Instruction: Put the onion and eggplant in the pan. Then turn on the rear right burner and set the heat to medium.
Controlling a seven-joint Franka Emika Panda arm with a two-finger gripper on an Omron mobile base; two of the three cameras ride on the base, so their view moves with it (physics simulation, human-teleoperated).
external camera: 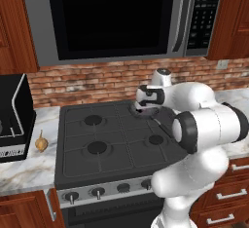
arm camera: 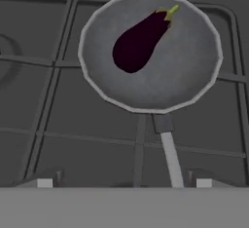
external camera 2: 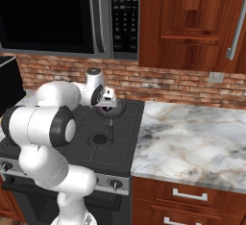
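The dark purple eggplant (arm camera: 141,39) lies inside the round grey pan (arm camera: 185,71), its green stem toward the brick wall. The pan (external camera: 146,113) sits on the stove's rear right corner and covers the rear right burner; its thin handle (arm camera: 170,156) points toward the stove front. My gripper (arm camera: 124,183) hovers just above the pan (external camera 2: 118,109), open, with nothing between its fingers. The tan onion (external camera: 41,143) rests on the marble counter left of the stove, far from the gripper (external camera: 141,106).
A black appliance (external camera: 12,120) stands on the left counter beside the onion. Stove knobs (external camera: 97,192) line the front panel. A microwave (external camera: 116,17) hangs low over the stove. A wide marble counter (external camera 2: 192,137) stretches to the right.
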